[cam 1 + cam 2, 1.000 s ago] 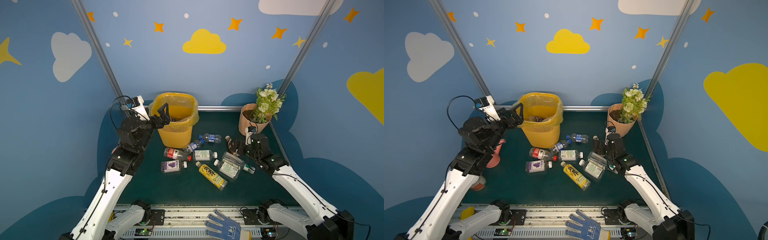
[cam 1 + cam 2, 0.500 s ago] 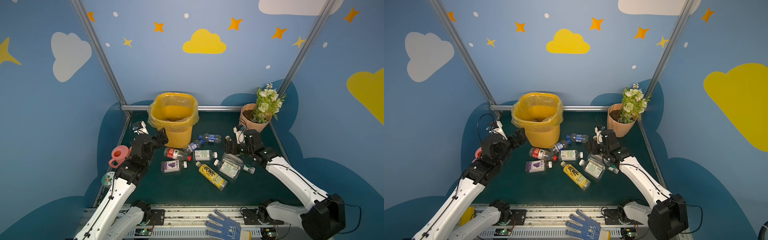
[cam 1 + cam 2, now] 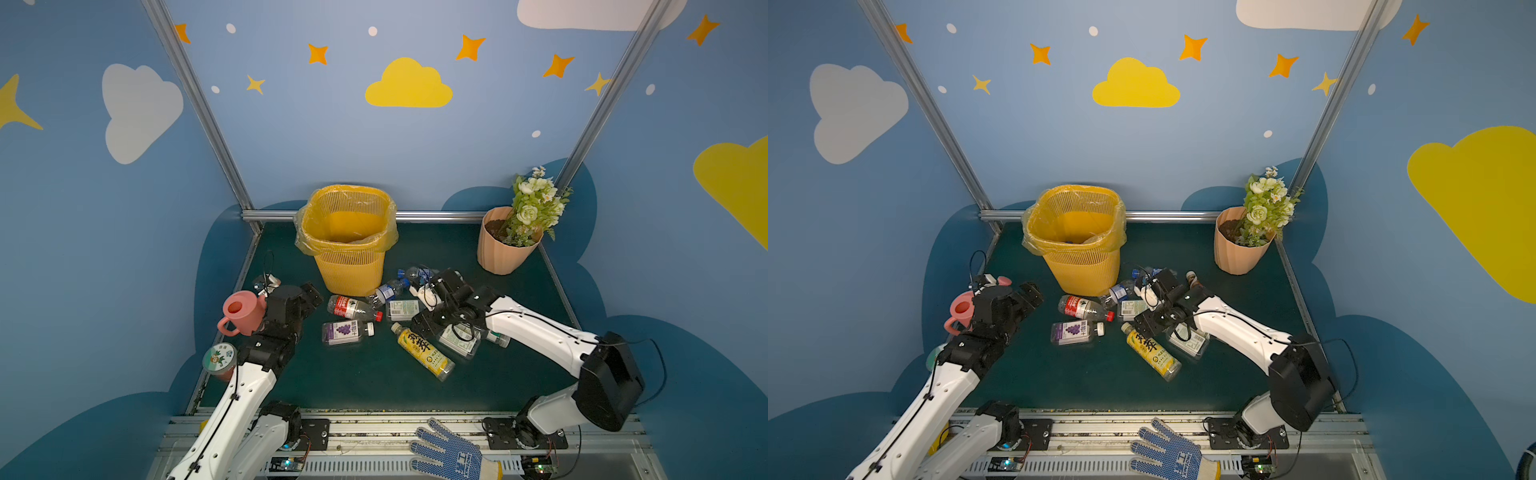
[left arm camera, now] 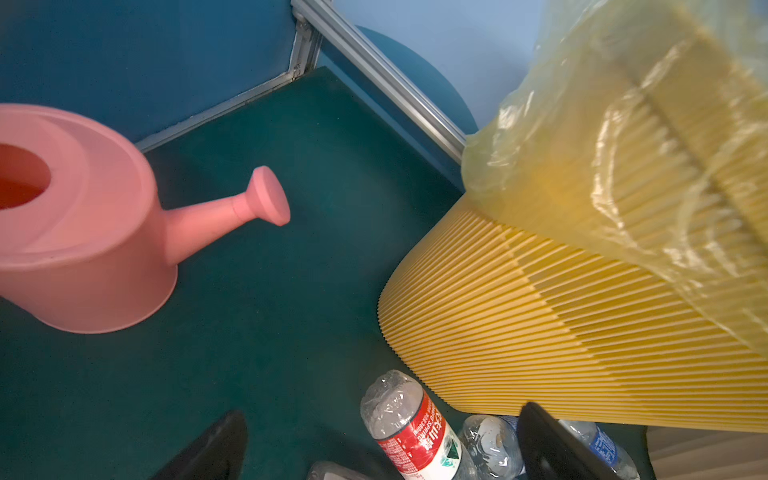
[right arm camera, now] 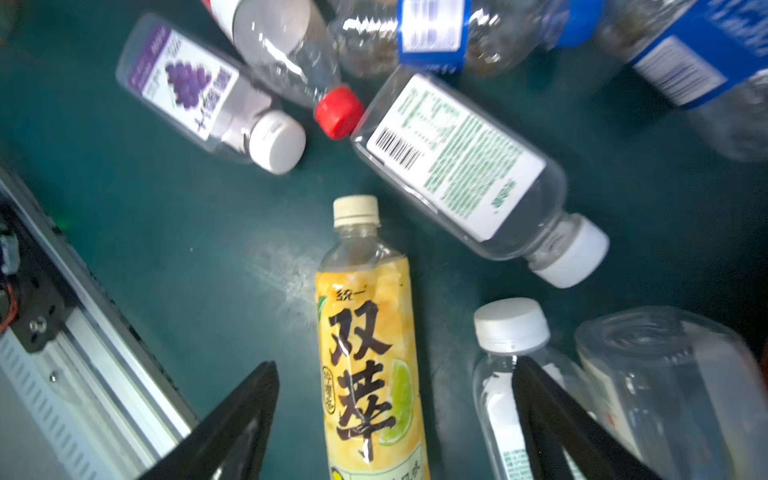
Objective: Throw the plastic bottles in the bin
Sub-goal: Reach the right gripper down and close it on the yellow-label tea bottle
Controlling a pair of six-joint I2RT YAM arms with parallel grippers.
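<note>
1. Bottles [image 3: 347, 331] lie scattered on the worktop [image 3: 353, 382] just before the bin [image 3: 349, 266]; possibly one is inside, hard to tell.
2. Left gripper [image 3: 311, 296] is wide and empty.
3. Right gripper [image 5: 395, 370] is wide, hovering above the yellow bottle [image 5: 370, 291].

Pale blue matte walls [image 3: 332, 137] enclose the cell. On the back wall at 12 o'clock sits a flat yellow cloud decal [image 3: 408, 85], with orange four-point star decals [image 3: 470, 47] around it. A flat white cloud decal [image 3: 139, 112] marks the side wall at 10 o'clock. Silver aluminium frame posts [image 3: 195, 104] rise at 11 and 1 o'clock. A dark green matte floor mat [image 3: 374, 382] lies evenly lit.
</note>
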